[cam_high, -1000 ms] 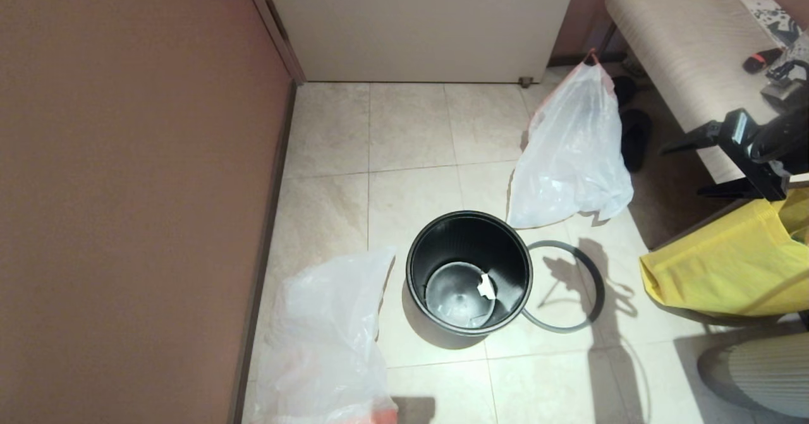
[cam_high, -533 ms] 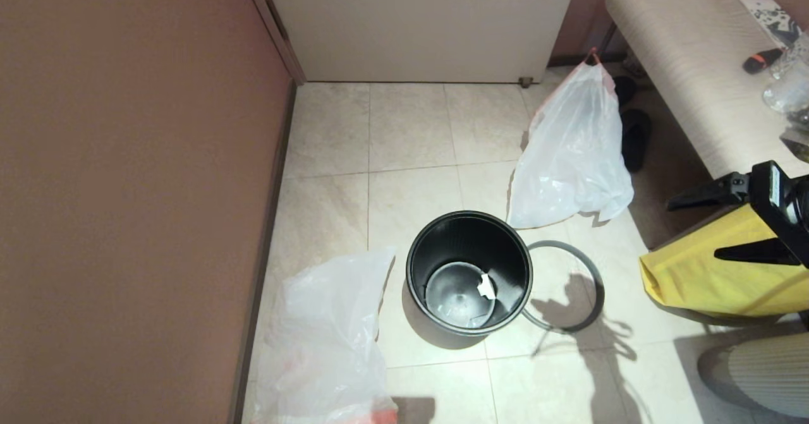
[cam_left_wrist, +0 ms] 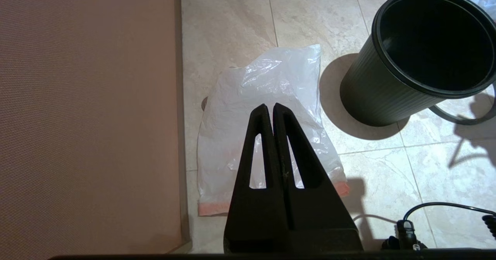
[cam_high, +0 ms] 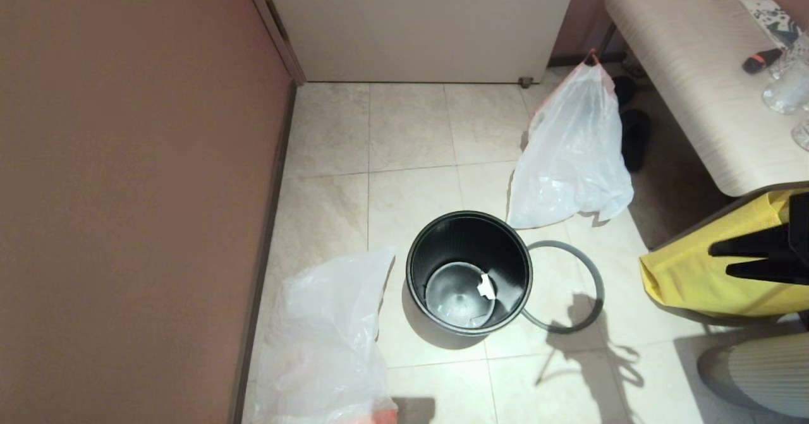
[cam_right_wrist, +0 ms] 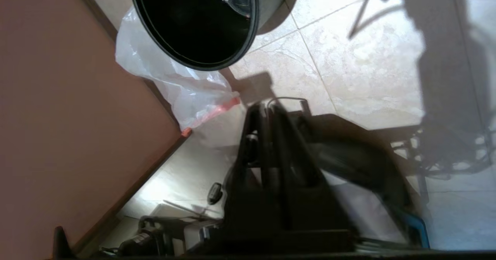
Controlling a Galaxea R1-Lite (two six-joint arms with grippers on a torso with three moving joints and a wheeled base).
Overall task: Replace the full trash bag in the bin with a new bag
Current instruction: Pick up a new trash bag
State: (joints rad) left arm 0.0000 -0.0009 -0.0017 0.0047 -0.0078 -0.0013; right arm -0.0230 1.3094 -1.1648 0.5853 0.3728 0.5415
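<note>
So the bin sits empty at center, new bag limp lower left, full trash bag upper right. Right hand nearly pressed together, holding nothing; left hand pressed together. Thin plastic could easily slip out or tear.

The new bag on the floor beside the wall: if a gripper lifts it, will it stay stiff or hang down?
The new bag lies flat and wrinkled, so it probably hangs limp. Its thin, glossy film looks light and maybe slippery. The orange-red hem seems the firmest place to pinch.
</note>
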